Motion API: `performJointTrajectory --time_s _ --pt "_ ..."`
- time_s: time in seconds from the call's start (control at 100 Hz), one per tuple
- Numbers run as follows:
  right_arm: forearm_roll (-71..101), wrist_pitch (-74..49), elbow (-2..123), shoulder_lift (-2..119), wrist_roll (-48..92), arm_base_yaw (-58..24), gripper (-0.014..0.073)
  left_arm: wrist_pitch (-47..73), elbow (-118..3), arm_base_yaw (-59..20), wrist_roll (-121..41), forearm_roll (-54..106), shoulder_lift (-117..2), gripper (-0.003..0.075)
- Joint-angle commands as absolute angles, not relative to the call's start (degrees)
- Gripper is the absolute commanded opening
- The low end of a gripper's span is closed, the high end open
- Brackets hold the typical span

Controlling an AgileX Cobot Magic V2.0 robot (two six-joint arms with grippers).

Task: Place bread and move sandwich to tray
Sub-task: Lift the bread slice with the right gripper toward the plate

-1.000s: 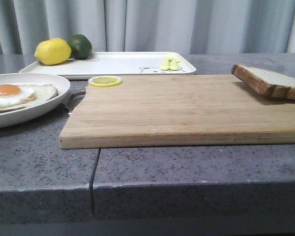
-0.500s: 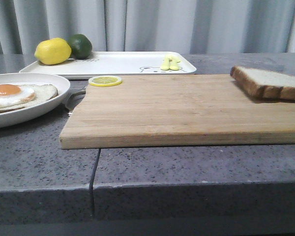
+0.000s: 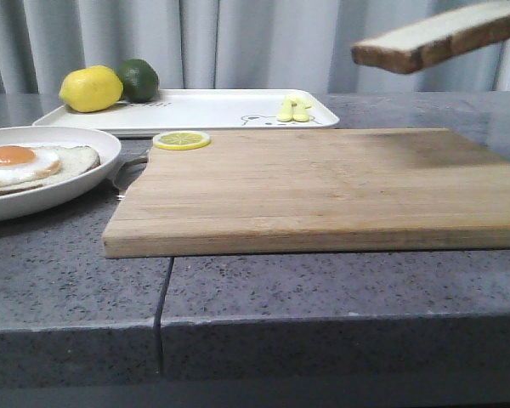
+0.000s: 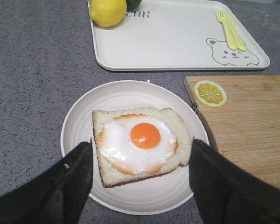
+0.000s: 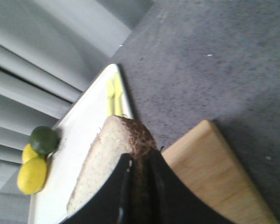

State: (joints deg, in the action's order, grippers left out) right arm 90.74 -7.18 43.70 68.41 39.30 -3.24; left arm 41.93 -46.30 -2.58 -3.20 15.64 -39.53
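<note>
My right gripper (image 5: 141, 164) is shut on the bread (image 5: 109, 154), a pale slice with brown crust. In the front view the bread (image 3: 433, 38) hangs tilted in the air above the far right of the wooden cutting board (image 3: 314, 187). The sandwich (image 4: 140, 142), a bread slice with a fried egg on a round white plate (image 4: 144, 198), lies left of the board; it also shows in the front view (image 3: 30, 166). My left gripper (image 4: 140, 156) is open above the plate, its fingers either side of the sandwich. The white tray (image 3: 204, 109) with the bear drawing lies at the back.
A lemon (image 3: 91, 88) and a lime (image 3: 138, 79) sit on the tray's left end, and a yellow fork and spoon (image 3: 293, 108) on its right. A lemon slice (image 3: 181, 139) lies on the board's far left corner. Grey curtains hang behind.
The bread has been lifted off the right end of the board and now hangs tilted in the air above it. The plate and tray have not moved.
</note>
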Motion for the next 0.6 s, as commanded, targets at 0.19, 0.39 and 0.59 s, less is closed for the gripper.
performJointTrajectory --time_s 0.19,0.39,0.59 --pt "94.9 8.6 51.4 67.0 39.7 -21.4 -0.0062 38.3 -48.3 -2.5 -2.9 16.9 -39.7 0.0420" --pt "95.4 17.0 56.1 71.2 37.9 -34.5 -0.0062 38.3 -48.3 -2.5 -2.9 16.9 -39.7 0.0420" --pt "95.3 20.6 61.7 79.5 34.6 -42.9 -0.0062 38.3 -48.3 -2.5 -2.9 16.9 -39.7 0.0420"
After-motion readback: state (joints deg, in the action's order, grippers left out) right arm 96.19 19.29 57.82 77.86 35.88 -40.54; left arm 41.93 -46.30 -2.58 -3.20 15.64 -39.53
